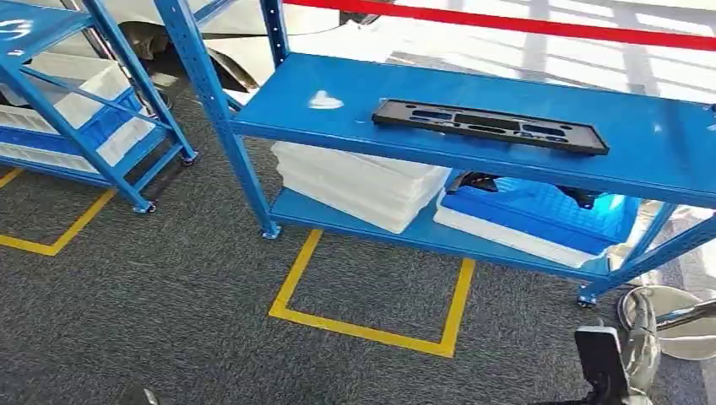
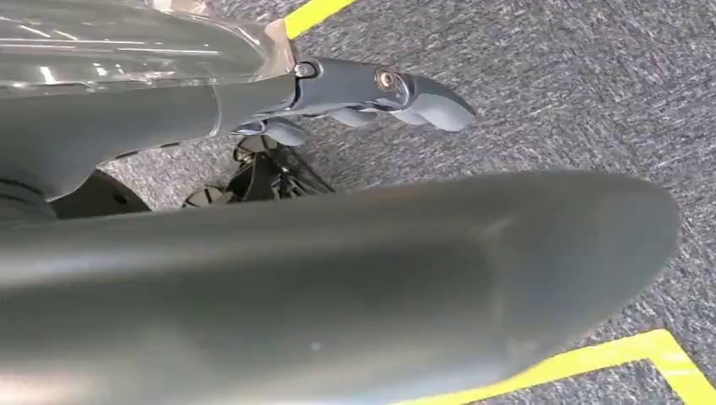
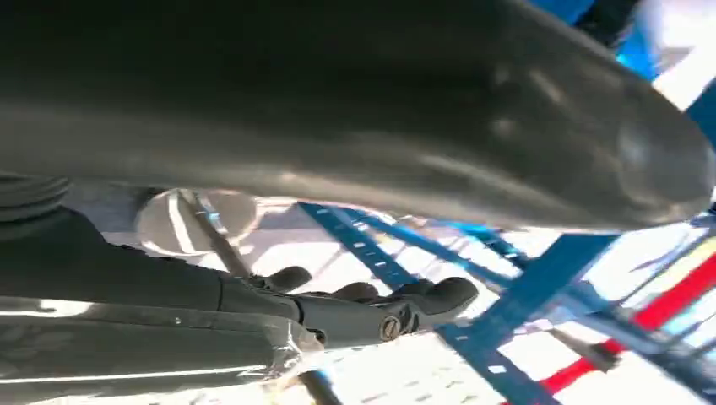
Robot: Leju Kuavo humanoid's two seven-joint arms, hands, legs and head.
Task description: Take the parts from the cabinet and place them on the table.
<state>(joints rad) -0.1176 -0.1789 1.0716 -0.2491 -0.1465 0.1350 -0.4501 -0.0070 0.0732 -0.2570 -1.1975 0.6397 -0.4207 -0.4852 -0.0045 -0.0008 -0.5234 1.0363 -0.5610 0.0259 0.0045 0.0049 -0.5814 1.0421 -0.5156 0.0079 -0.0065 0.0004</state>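
While the black part [image 1: 490, 126] lies flat on the top shelf of the blue rack [image 1: 405, 93], neither robot hand has hold of it. From the right wrist view, the right robot hand [image 3: 371, 308] reaches out with its fingers [image 3: 439, 295] stretched nearly straight and close together, holding nothing, with the blue rack's perforated posts and a red band beyond them. From the left wrist view, the left robot hand [image 2: 363, 93] hangs over grey carpet [image 2: 549, 84], its fingers extended and empty, a strip of yellow tape [image 2: 591, 359] on the floor nearby. The head view adds what the wrist cameras lack: below the black part, on the blue rack's lower shelf, sit stacked white trays [image 1: 355, 181] and a blue crate [image 1: 540, 215]. A yellow taped square [image 1: 371, 291] marks the carpet in front of the blue rack, and a silver arm [image 1: 675, 316] enters low beside it.
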